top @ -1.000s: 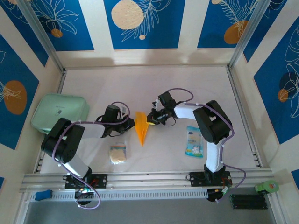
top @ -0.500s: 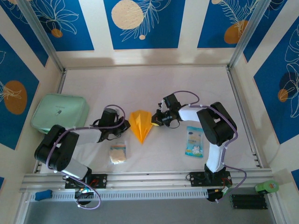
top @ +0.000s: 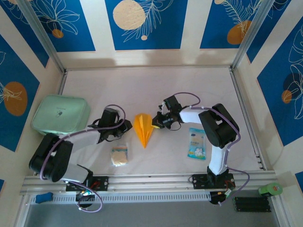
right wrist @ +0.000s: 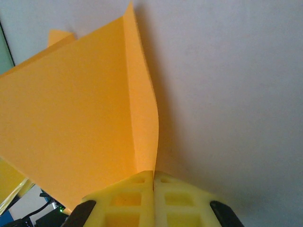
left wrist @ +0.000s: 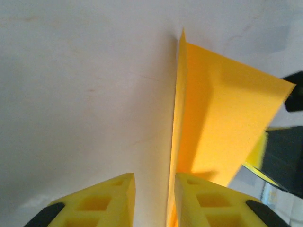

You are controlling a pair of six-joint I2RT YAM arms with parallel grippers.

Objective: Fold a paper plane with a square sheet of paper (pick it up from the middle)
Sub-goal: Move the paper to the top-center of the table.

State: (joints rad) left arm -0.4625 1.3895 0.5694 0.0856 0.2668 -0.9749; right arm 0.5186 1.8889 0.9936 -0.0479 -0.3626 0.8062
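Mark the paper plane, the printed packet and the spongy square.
paper plane (top: 143, 128): top view, on its centre crease.
printed packet (top: 196, 143): top view, on its middle.
spongy square (top: 120, 155): top view, on its middle.

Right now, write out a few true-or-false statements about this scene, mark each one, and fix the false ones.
1. The right gripper is shut on the paper plane. True.
2. The left gripper is clamped shut. False: its fingers stand apart.
3. The beige sponge square lies on the plane. False: it lies apart from it, nearer the arm bases.
4. The blue-white packet lies on the right arm's side of the plane. True.
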